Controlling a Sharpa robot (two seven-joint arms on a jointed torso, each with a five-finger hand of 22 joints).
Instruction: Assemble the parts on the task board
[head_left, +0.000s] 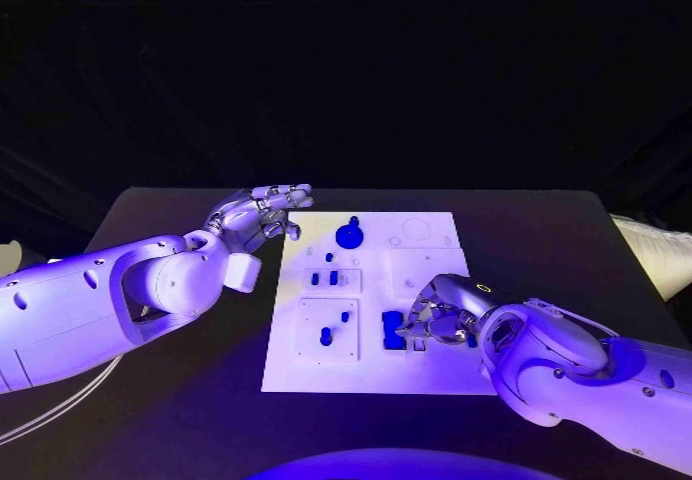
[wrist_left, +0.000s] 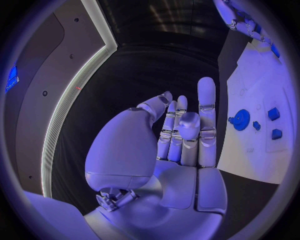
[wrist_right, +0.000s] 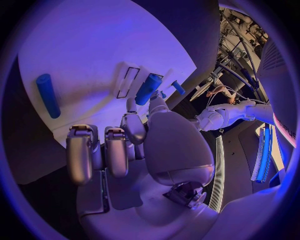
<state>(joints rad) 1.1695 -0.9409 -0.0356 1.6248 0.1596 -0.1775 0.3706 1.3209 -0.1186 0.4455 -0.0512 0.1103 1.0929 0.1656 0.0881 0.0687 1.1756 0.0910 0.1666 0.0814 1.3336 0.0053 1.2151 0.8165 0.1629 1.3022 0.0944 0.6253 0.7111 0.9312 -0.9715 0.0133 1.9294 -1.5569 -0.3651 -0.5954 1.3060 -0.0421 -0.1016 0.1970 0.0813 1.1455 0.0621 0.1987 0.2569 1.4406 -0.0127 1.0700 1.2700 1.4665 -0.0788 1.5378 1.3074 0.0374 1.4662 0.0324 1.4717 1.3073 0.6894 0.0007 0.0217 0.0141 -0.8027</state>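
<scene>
Right hand (head_left: 437, 312) hangs low over the white board (head_left: 433, 375), near the board's right edge and toward its near half, fingers curled downward. In the right wrist view a fingertip touches one end of a blue cylinder (wrist_right: 148, 88) lying beside a rectangular slot outline; whether the hand actually pinches that piece I cannot tell. A second blue rod (wrist_right: 47, 95) lies well apart on the same white surface.

Left hand (head_left: 261, 213) hovers just off the board's far left corner, above the black table (head_left: 173, 400). Its wrist view shows the palm flat and one finger bent in and the others nearly straight, close together, holding nothing.

On the board, a round blue knob (head_left: 349, 235) stands near the far edge, two small blue blocks (head_left: 325, 279) sit toward the left edge at mid-length, and a larger blue block (head_left: 392, 330) lies just beside the right hand.
</scene>
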